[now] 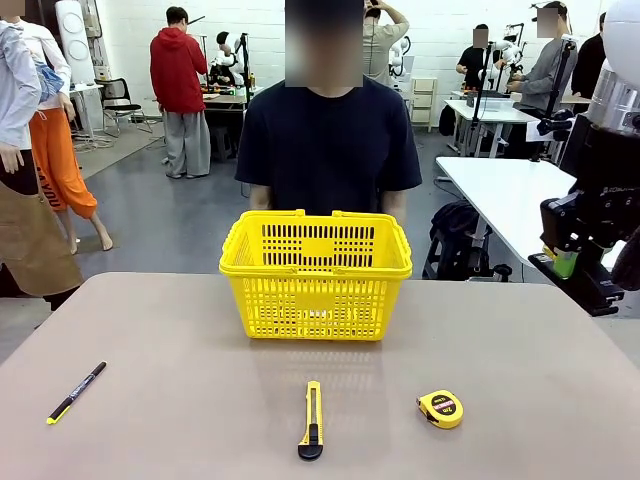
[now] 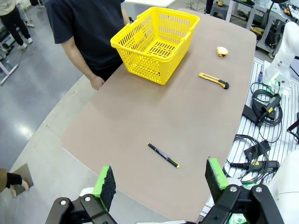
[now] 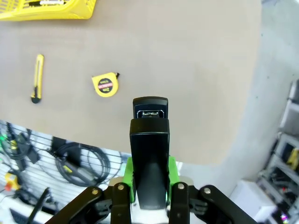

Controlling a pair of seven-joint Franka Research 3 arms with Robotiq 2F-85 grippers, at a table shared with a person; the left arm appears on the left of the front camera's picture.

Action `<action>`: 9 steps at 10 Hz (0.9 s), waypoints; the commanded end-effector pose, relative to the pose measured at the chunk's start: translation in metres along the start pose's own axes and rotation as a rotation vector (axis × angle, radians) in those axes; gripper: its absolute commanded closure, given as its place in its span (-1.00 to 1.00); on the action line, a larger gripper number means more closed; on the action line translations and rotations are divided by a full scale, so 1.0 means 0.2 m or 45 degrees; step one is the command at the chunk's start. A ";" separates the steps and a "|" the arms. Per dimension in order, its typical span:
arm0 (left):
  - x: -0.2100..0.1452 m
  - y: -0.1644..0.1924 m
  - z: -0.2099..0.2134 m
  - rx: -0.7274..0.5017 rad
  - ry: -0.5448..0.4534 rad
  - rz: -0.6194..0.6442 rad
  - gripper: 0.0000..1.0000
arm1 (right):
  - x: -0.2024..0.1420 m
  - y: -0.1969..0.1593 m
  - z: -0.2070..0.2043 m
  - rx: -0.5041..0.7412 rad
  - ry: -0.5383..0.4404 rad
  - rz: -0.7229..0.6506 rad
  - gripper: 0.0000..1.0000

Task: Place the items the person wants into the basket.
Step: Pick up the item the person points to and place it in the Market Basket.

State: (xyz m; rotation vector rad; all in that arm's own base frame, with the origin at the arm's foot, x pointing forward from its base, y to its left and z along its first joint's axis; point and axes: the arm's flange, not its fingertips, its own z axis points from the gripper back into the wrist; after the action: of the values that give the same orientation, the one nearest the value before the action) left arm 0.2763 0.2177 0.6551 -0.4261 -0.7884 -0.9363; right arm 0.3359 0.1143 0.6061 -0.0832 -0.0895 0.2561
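Brown tabletop [image 1: 150, 340] stretches between the robot and the person [image 1: 330, 140] standing at its far side. At far centre, just before the person, sits the basket [image 1: 315, 300], its long side facing the robot. The tape measure [image 1: 440, 408] lies flat at near right, beside the utility knife [image 1: 312, 420], whose long axis runs near to far with the dark end nearest. At near left the pen [image 1: 77, 392] lies diagonally, yellow tip nearest. The right gripper [image 3: 150, 175] is clenched on the stapler [image 3: 150, 140], held in the air above the table's right part, its long axis in line with the fingers, nose pointing away from the wrist. The left gripper [image 2: 160, 176] is spread wide, grasping nothing.
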 end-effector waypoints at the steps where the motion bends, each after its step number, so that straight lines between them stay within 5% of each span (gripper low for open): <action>1: 0.00 0.00 0.00 0.003 -0.009 -0.005 -1.00 | 0.34 0.30 0.07 -0.184 0.011 0.322 0.37; 3: 0.00 0.00 0.00 0.003 -0.009 -0.005 -1.00 | 0.66 0.65 0.05 -0.273 -0.049 0.855 0.37; 5: 0.00 0.00 0.00 0.003 -0.009 -0.005 -1.00 | 0.92 0.96 -0.04 -0.193 -0.060 1.205 0.37; 9: 0.00 0.00 0.00 0.003 -0.009 -0.005 -1.00 | 1.04 1.22 -0.04 -0.193 -0.265 1.633 0.37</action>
State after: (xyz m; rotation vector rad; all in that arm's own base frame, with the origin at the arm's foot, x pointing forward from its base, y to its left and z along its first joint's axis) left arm 0.2764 0.2180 0.6550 -0.4258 -0.7880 -0.9350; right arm 0.4755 0.4101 0.5843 -0.2773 -0.2167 1.4735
